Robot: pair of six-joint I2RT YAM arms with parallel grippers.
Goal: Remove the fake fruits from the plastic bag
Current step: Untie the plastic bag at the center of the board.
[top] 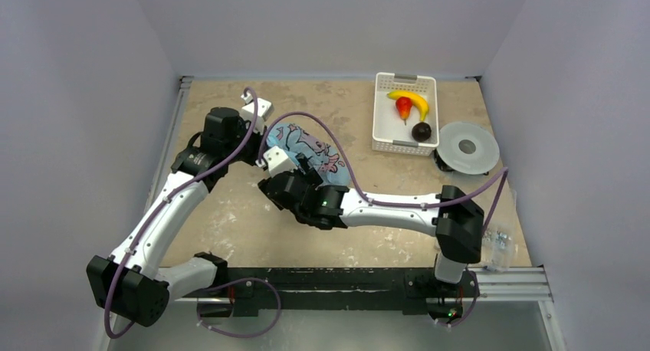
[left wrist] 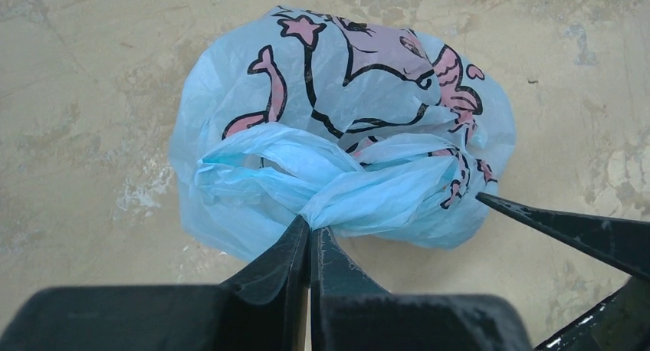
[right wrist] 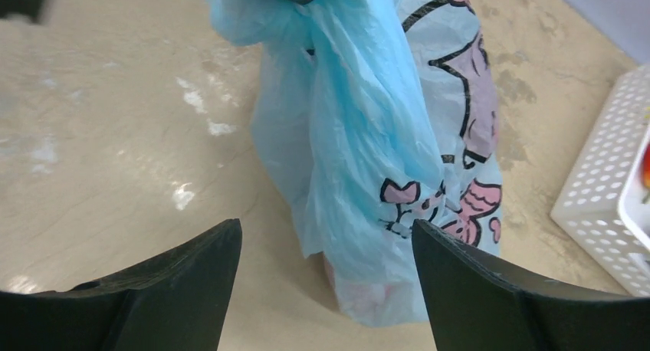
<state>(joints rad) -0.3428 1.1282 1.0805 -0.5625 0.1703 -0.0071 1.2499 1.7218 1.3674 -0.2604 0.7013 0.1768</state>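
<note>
Where the left end effector [left wrist: 310,228] is clenched, we see its fingers pinching the bunched handles of the plastic bag [left wrist: 337,98]. The bag bulges on the tabletop [left wrist: 84,98] just beyond the fingertips. The right end effector [right wrist: 326,232] is released, its jaws spread wide, and the bag's printed side hangs directly ahead of the gap. We cannot make out any fruit through the plastic. Farther off, to the right of that end effector, stands a white basket [top: 404,146] holding a banana [top: 414,100].
</note>
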